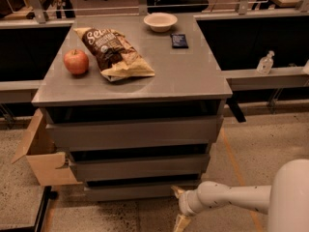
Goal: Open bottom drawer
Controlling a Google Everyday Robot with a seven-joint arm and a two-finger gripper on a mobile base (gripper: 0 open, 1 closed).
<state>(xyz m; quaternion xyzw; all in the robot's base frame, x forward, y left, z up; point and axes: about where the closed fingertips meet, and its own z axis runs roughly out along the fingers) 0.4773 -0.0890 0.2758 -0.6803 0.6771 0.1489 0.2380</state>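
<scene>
"Se…" on snack bag [116, 54]

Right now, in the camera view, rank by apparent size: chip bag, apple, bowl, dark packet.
1. chip bag
2. bowl and apple: about alike; bowl sits farther back, so unranked
3. dark packet
The gripper sits low, beside the bottom drawer's right corner.

3 drawers [137, 167] | 1 apple [76, 62] | 1 bowl [160, 21] | 1 end effector [178, 207], lower right

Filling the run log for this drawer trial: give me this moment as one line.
phase: pre-grasp | gripper: open, low, by right end of narrow grey bottom drawer front | contact: cannot tell
</scene>
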